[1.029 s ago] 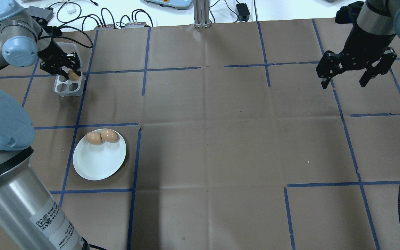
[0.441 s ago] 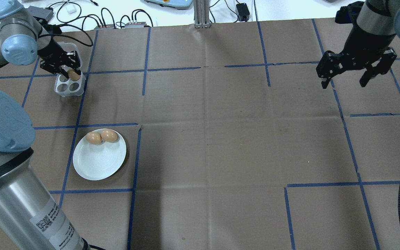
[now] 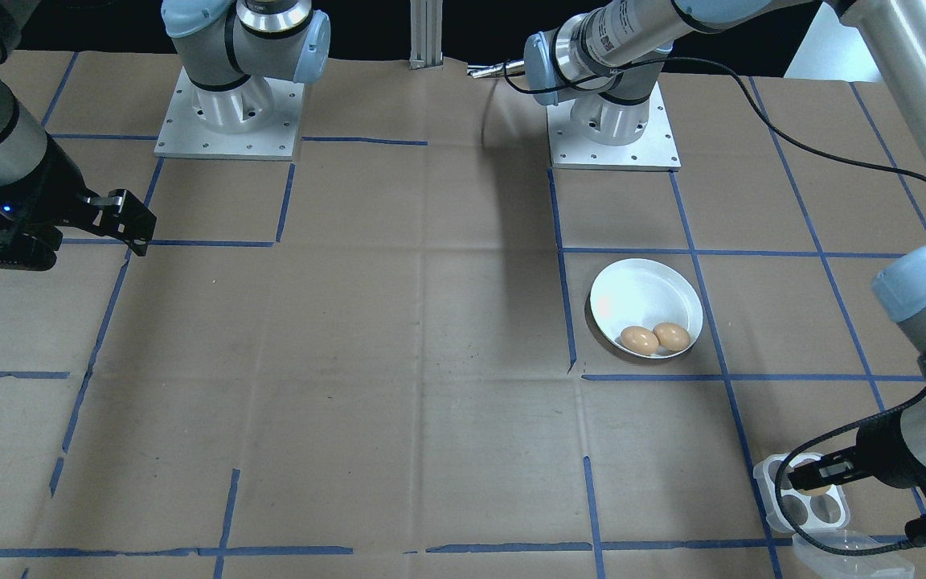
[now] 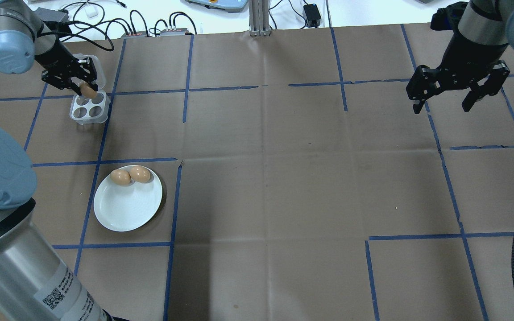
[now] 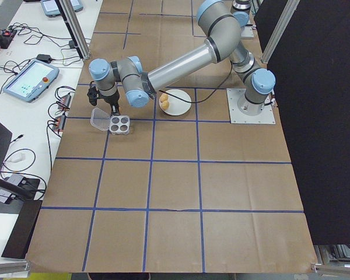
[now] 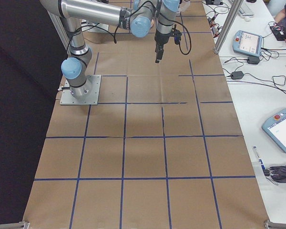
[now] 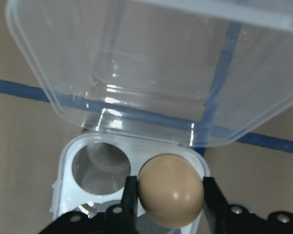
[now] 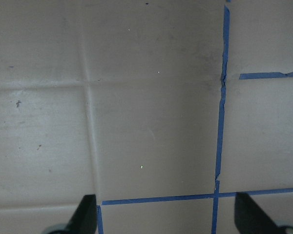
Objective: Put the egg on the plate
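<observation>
I have the left pincer (image 7: 166, 195) closed on an egg (image 7: 171, 189) just above the tray (image 4: 88, 107) — next, carry it to the plate (image 4: 127, 209); right pincer (image 4: 458, 91) open, empty.

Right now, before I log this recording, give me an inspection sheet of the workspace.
Surface: brown paper cover with blue tape grid.
Job's things: plate holding two eggs; third egg gripped above the egg tray, all four cups empty, clear lid open.
Clutter: nothing seen.
End effectors: left end effector shut on the third egg; right end effector open, empty.
Cables: bundle beyond the far edge.
Surroundings: teach pendant on a side bench.
</observation>
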